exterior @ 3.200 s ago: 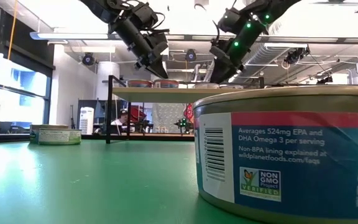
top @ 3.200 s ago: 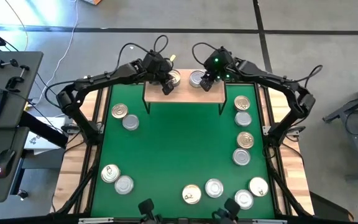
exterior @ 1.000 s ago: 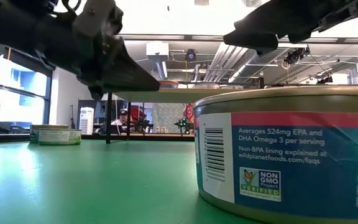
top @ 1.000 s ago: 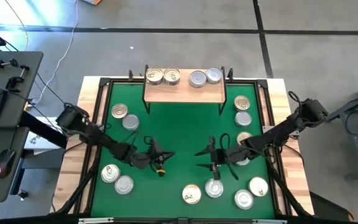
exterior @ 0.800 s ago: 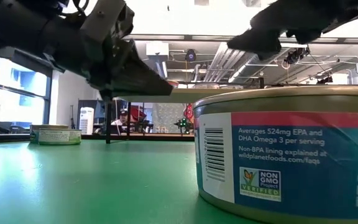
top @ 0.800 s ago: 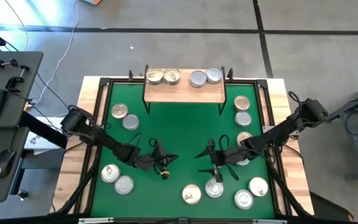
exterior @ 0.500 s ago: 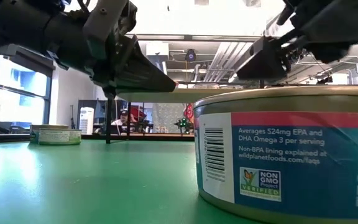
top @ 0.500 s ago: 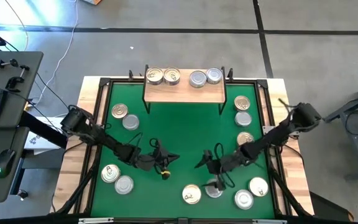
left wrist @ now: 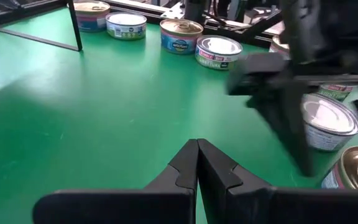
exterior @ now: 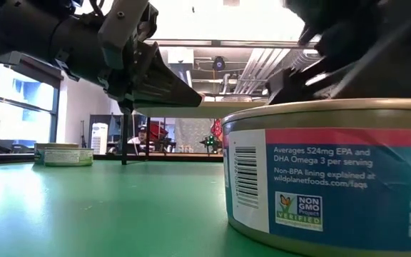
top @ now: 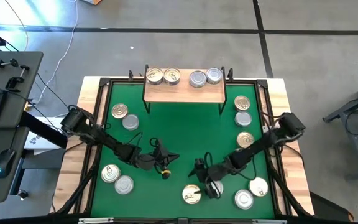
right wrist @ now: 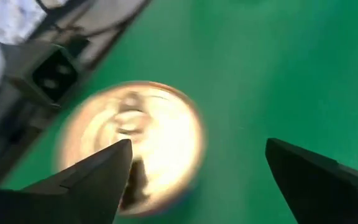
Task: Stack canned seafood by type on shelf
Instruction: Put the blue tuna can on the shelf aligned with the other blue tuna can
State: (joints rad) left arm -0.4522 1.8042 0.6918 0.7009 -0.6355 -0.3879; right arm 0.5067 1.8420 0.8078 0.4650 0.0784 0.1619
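Note:
Four cans of the canned seafood stand on the light-wood shelf [top: 184,92] at the far edge: two gold-lidded [top: 163,76] and two silver-lidded [top: 205,77]. My right gripper [top: 199,179] hangs open low over the near middle of the green table. A gold-lidded can [right wrist: 132,146] lies just ahead of it, partly under one finger [right wrist: 86,180], and a silver-lidded can [top: 216,186] sits half hidden under the gripper. My left gripper [left wrist: 197,149] is shut on nothing and hovers above bare table left of centre [top: 166,158].
More cans stand along the table's left side [top: 124,117] [top: 117,178], right side [top: 243,118] and near right corner [top: 251,193]. One can fills the low view's foreground [exterior: 334,178]. The green middle between the shelf and the grippers [top: 179,130] is bare.
My right gripper has sunk and gone toward the table's near edge and leftward, turning on the way, until it hangs just over the gold-lidded can at the near middle. The cans have stayed put.

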